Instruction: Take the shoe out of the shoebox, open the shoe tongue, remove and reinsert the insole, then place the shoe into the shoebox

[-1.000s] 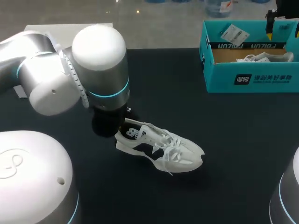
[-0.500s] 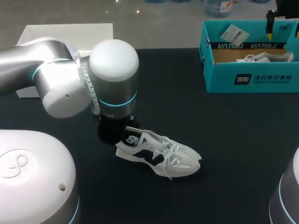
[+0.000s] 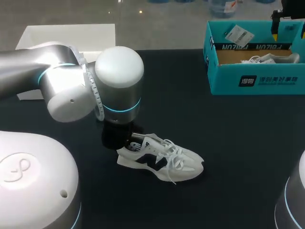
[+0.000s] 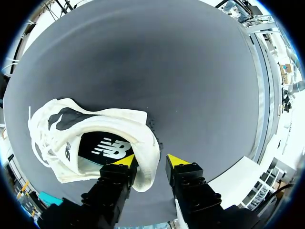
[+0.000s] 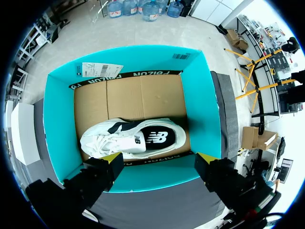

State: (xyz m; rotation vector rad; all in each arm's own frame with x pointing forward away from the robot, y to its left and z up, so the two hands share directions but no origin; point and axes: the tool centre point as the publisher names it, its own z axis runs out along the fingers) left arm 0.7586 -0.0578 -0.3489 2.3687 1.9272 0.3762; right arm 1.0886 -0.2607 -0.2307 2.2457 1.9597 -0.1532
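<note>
A teal shoebox [image 3: 257, 81] stood at the far right corner of the black tabletop [image 3: 228, 138], well apart from the shoe [image 3: 162, 162]. It held a second shoe [image 5: 133, 138] on its cardboard floor. The right jaws hung wide apart above that box. The shoe stood on its sole near the middle, with bare tabletop all round. It was white with dark side panels and loose laces. The left jaws were opening around its heel collar, one finger inside.
</note>
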